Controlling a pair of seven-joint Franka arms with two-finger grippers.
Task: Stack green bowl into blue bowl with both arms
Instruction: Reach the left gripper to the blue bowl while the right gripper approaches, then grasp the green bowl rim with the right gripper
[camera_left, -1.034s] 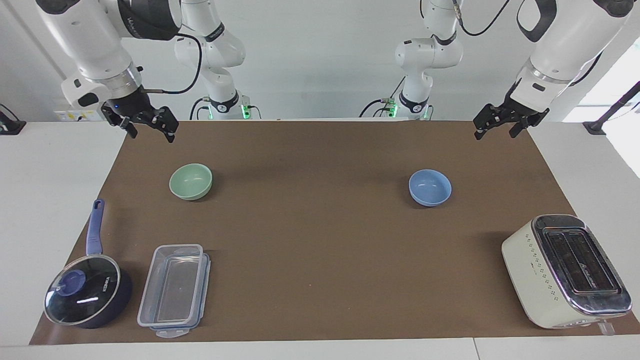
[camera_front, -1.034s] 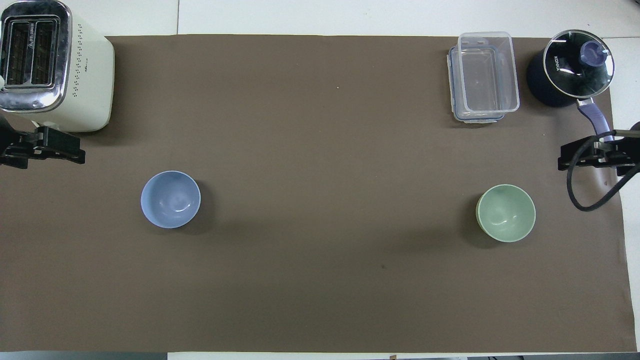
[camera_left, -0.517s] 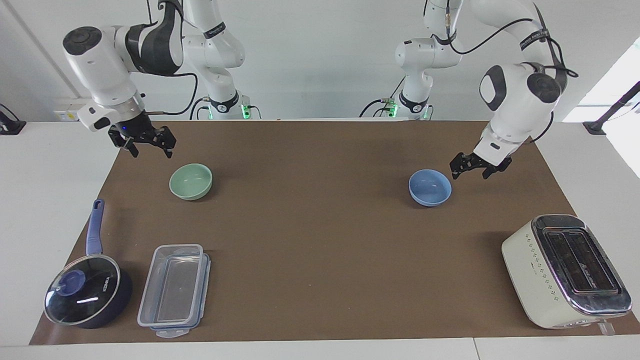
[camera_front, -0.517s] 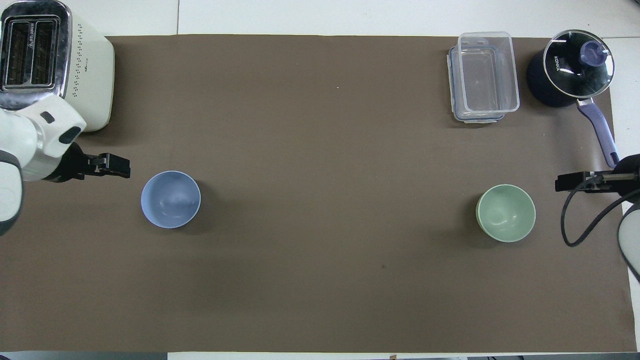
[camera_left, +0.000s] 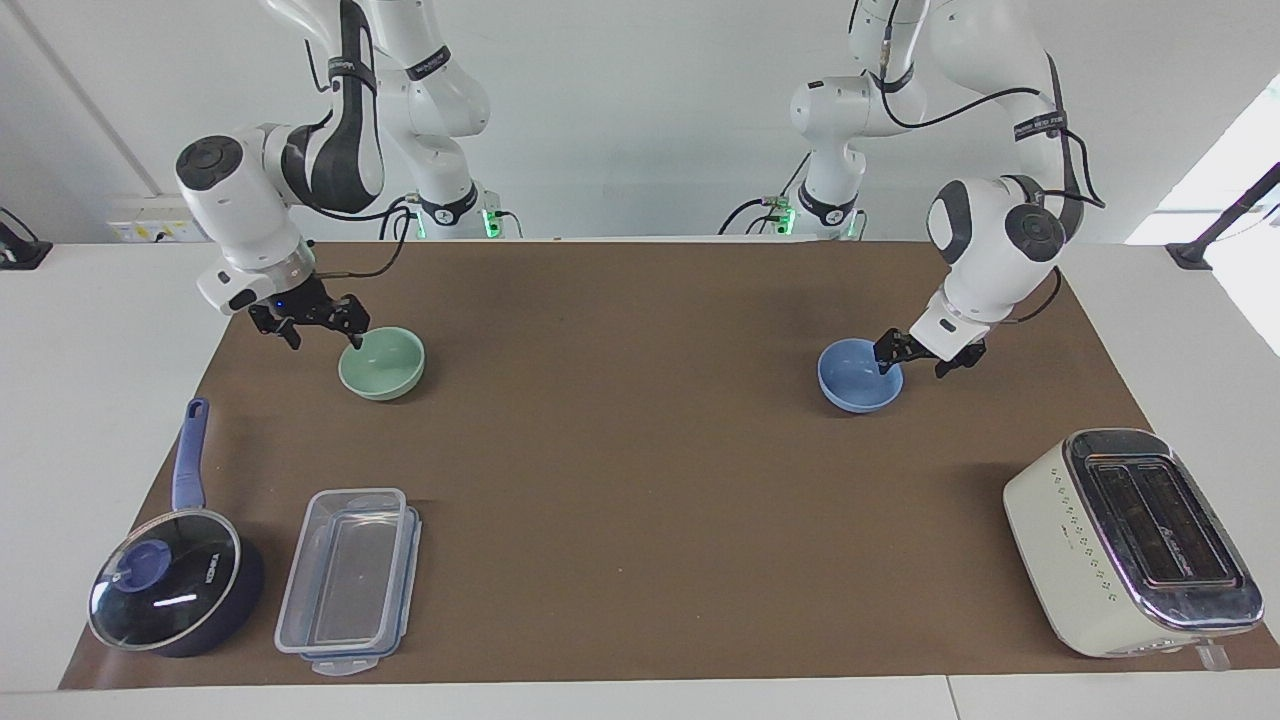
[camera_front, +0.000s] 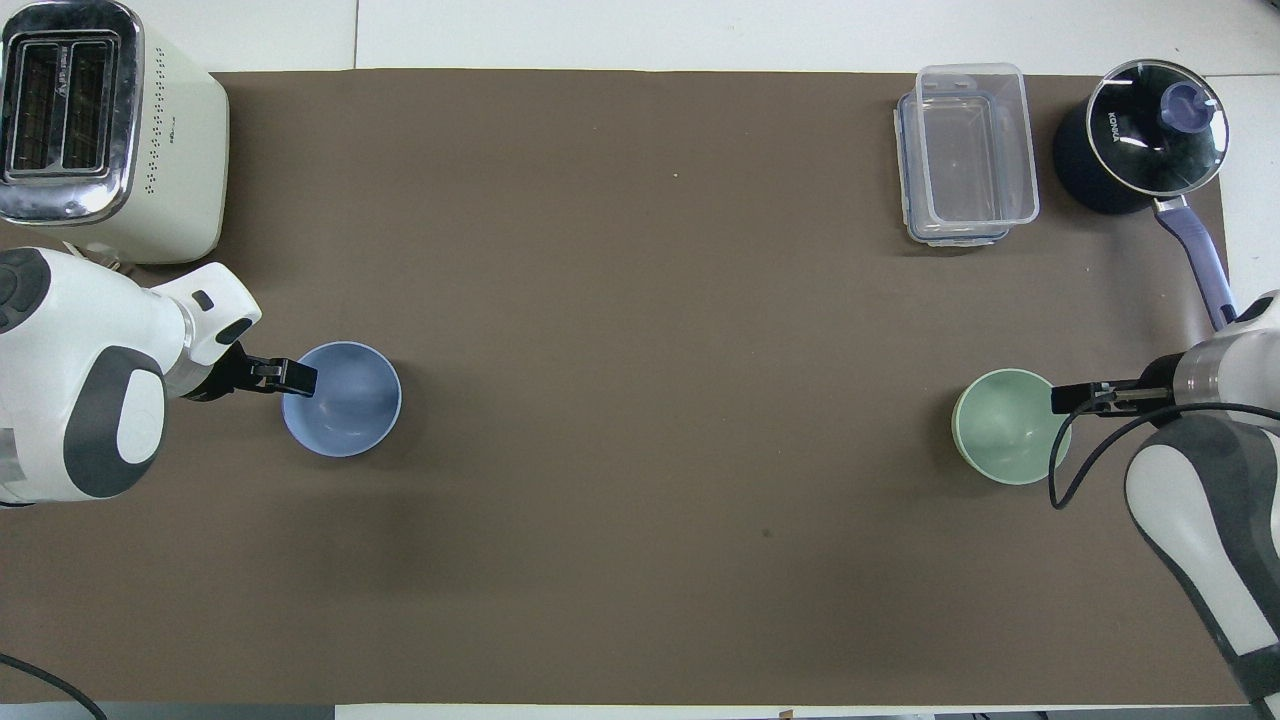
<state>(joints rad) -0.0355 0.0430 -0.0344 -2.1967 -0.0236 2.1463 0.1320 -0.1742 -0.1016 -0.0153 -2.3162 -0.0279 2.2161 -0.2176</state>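
The right gripper (camera_left: 318, 322) and left gripper (camera_left: 914, 354), fingers apart, straddle the rims of the green bowl (camera_left: 382, 364) and blue bowl (camera_left: 858, 377), well apart on the tabletop (camera_left: 640, 450); each should lower squarely before closing.

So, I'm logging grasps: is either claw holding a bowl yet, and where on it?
Nothing is held yet. The left claw straddles the blue bowl at its rim, and the right claw is open beside the green bowl.

Bright, even light; soft shadows; sharp focus.
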